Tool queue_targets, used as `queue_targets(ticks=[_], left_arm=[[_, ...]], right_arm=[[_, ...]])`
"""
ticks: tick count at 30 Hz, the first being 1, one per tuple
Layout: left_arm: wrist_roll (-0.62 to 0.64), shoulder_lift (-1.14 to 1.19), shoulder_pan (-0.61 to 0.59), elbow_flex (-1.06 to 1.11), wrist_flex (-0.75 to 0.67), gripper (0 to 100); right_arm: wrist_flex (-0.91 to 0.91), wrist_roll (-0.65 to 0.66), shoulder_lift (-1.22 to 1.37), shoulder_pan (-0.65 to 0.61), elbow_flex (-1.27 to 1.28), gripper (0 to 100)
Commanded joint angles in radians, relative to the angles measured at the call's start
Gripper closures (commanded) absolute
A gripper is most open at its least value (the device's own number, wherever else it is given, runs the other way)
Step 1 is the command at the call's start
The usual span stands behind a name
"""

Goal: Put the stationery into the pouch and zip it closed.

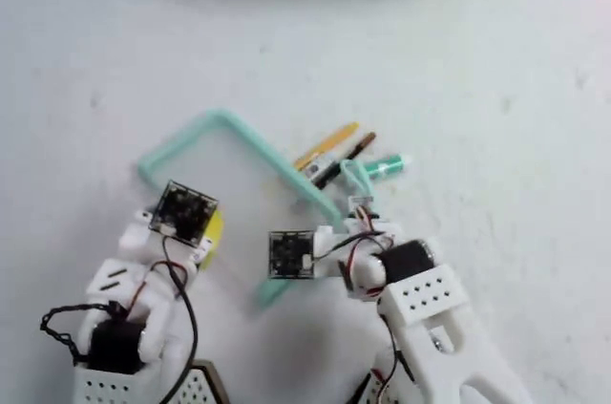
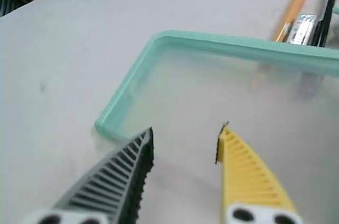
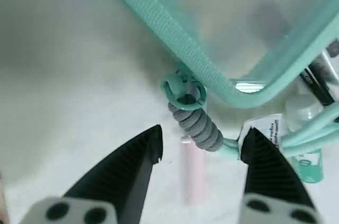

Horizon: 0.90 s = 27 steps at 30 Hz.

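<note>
Pouch (image 1: 224, 122), translucent with a mint-green rim, lies flat on the white table (image 1: 477, 70). A yellow pen (image 1: 329, 144), a dark pen (image 1: 348, 158) and a green tube (image 1: 387, 166) jut past its edge. Left gripper (image 2: 185, 131) hangs over the pouch, jaws spread, holding nothing. Right gripper (image 3: 202, 131), jaws likewise apart, flanks the grey-corded zipper pull (image 3: 196, 123).

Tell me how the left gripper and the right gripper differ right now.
The left gripper has one grey and one yellow finger; the right gripper has two black ones. The left gripper hangs over the clear face of the pouch near a corner; the right gripper is at the grey zipper pull, not gripping it. Both are open.
</note>
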Motion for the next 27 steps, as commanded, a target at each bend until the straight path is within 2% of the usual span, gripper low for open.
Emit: queue_targets(ticks=[1, 11, 19, 27], left_arm=[[0.012, -0.007, -0.016, -0.006, -0.026, 79], [0.012, -0.007, -0.016, -0.005, -0.026, 79], [0.012, -0.007, -0.016, -0.005, -0.026, 79], [0.014, -0.007, -0.016, 0.006, -0.04, 79]], right_arm=[[-0.025, 0.017, 0.028, 0.015, -0.008, 76.5], [-0.137, 0.012, 0.236, 0.013, -0.012, 77.6], [-0.216, 0.008, 0.262, 0.013, -0.006, 98.6], [-0.219, 0.008, 0.252, 0.016, -0.011, 97.5]])
